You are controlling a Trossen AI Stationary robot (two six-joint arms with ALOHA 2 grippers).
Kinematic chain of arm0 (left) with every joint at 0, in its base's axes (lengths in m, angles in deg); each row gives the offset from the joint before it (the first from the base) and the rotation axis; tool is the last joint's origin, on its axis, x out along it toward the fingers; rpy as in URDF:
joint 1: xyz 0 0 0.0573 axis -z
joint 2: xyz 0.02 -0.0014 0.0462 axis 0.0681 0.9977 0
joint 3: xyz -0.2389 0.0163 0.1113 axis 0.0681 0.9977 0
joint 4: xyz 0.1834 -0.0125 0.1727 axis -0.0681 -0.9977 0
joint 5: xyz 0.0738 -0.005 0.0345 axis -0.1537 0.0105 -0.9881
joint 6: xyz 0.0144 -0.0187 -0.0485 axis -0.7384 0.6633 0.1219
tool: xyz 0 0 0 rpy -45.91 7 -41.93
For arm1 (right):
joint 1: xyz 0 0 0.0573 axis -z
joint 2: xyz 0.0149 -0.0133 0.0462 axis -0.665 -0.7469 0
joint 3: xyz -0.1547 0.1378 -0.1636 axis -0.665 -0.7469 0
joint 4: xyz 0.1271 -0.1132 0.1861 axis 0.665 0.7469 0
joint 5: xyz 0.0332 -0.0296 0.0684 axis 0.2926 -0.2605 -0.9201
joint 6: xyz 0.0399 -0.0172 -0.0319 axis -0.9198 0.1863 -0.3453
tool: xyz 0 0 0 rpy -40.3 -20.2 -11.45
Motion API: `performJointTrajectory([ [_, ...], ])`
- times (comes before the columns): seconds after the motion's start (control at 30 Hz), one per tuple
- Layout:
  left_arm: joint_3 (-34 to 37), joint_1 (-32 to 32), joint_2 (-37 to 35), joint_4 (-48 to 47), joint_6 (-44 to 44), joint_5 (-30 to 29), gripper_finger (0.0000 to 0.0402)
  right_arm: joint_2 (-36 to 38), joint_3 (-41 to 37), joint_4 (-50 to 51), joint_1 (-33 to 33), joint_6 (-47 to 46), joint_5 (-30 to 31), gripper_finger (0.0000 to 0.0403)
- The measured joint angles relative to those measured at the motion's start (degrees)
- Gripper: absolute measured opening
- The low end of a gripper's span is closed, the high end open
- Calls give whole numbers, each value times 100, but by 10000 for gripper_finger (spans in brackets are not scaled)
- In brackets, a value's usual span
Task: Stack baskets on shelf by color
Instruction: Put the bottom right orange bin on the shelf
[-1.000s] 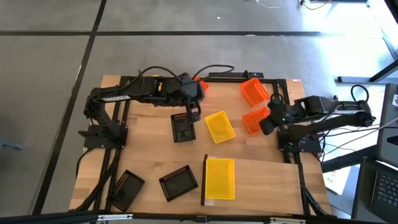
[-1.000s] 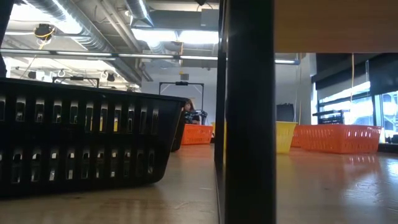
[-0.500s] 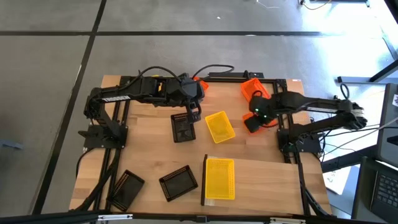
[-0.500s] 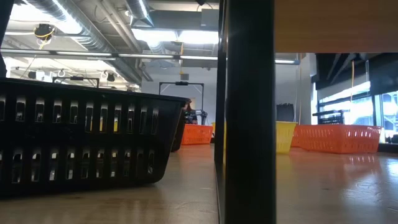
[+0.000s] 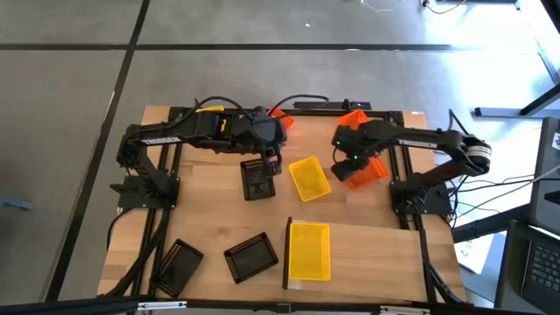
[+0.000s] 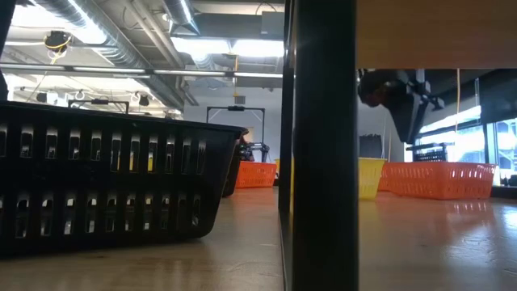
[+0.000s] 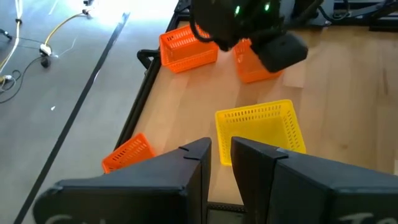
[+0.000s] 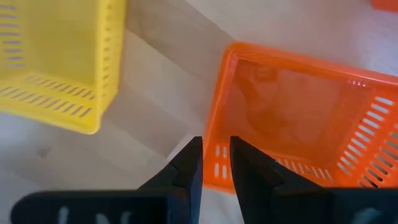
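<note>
My right gripper [image 8: 215, 158] points down, open by a narrow gap, above the end wall of an orange basket [image 8: 298, 118] that rests on its base on the table [image 5: 366, 171]. In the low view it [image 6: 400, 101] hangs well clear of that basket. A yellow basket [image 5: 309, 178] stands upright to its left. My left gripper [image 7: 221, 155] is held above a black basket [image 5: 257, 180], open by a narrow gap with nothing in it. Another yellow basket [image 5: 309, 251] sits on the shelf [image 5: 376, 254].
An orange basket [image 5: 358, 125] stands at the far right under my right arm, and another [image 7: 127, 153] lies tipped at the far edge behind my left arm. Two black baskets [image 5: 251, 256] [image 5: 179, 265] lie near the front left. The shelf's dark upright [image 6: 323, 145] fills the low view's middle.
My right gripper has swung from the table's right edge toward the left and come down, tipping to point down, and now stands over the orange basket's end. In the low view it has come into sight from above. No basket has moved.
</note>
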Motion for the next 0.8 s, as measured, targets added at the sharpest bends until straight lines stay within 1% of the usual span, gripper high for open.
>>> performJointTrajectory([
  [0.13,-2,20,-17,-1,0,10,55,-279,0,-81,27,87,0,76],
  [0.67,0,14,-15,-2,-15,7,55,-997,0,-294,27,152,49,76],
  [0.73,-1,14,-15,-1,-15,7,55,-1124,0,-372,27,203,147,76],
  [0.8,0,14,-15,-2,-15,7,55,-1259,0,-474,25,446,371,76],
])
